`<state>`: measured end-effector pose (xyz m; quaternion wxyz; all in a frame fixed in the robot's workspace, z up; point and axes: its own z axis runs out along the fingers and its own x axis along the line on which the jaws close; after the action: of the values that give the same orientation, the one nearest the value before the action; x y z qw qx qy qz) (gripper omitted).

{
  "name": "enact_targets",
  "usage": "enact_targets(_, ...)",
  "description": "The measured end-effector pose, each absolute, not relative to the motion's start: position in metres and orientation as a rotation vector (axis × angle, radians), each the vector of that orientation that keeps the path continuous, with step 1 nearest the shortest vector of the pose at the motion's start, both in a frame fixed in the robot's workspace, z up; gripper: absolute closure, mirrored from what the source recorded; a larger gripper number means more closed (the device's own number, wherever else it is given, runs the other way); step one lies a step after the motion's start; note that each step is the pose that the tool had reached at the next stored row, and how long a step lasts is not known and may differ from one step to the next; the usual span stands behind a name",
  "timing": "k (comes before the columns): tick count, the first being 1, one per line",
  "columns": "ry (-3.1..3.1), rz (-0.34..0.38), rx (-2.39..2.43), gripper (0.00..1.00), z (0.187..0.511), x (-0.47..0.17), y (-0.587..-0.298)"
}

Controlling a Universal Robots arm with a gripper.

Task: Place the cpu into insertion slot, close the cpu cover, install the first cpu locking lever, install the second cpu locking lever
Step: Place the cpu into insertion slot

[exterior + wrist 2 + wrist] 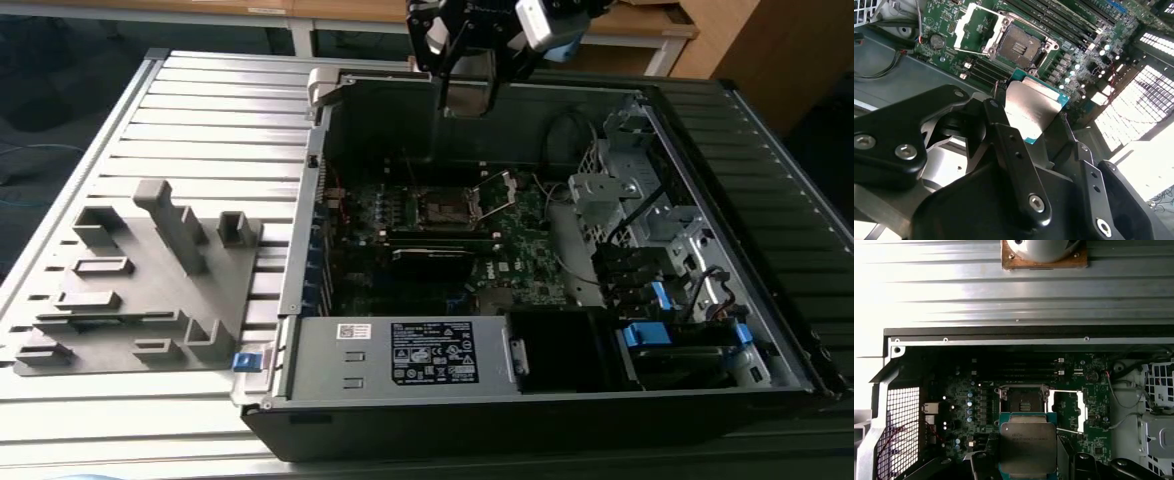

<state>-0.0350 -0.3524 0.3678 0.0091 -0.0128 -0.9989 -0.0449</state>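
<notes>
Hanging above the open case (534, 425), the jaws clamp the faintly printed cpu (1028, 447).

the table (200, 110) was shiny grey metal with long grooves in it. a big open computer case (534, 425) lay flat on it, on the exterior view's right. just beside the case, on the exterior view's left, sat a flat grey holder (134, 300) with little blocks and slots. in the first wrist view, a brown square plate (1011, 262) sat on the table, apart from the case, with a round grey thing (1044, 247) on top.
</notes>
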Motion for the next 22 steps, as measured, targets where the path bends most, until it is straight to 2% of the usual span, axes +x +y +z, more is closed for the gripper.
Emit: enact_targets(22, -3.120, -0.140, -0.040, 0.46, 0.3625, -0.0350, -0.3524)
